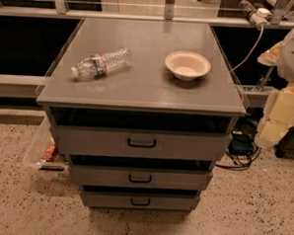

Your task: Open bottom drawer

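Note:
The bottom drawer [140, 200] is the lowest and shortest of three grey fronts on a grey metal cabinet [143, 89]. Its small black loop handle [140, 202] sits at the middle of the front. A thin dark gap shows above it, and I cannot tell whether it is fully shut. The mid-sized front [140, 178] and the tallest front [140, 143] stack above it. My gripper [283, 114] hangs at the right edge of the view as pale yellow and white parts, well to the right of the cabinet and apart from all the handles.
A clear plastic water bottle [101, 62] lies on the cabinet top at the left and a beige bowl [187, 65] stands at the right. A clear bin [42, 151] sits on the speckled floor left of the drawers. Cables [241, 149] lie at the right.

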Robot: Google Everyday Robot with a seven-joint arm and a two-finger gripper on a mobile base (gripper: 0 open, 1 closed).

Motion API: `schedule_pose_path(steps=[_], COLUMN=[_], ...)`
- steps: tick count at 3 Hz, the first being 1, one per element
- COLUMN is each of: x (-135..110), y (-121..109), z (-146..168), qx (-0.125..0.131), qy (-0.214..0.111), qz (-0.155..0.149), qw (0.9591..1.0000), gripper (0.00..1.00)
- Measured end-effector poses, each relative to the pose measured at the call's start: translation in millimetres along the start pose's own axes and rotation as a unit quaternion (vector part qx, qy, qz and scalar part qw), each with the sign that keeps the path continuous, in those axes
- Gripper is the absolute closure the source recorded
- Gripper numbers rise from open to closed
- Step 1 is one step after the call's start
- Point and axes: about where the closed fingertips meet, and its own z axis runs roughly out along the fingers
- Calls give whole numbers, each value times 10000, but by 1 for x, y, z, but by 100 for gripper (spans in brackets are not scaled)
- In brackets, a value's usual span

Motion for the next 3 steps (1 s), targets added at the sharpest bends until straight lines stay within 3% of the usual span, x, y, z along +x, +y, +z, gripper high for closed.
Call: schedule_pose_path(steps=[1,3], x=[0,21], y=[0,9], z=[0,35], qx=[0,-79], qy=[0,-359], qz=[0,289], qw=[10000,9989], gripper=[0,0])
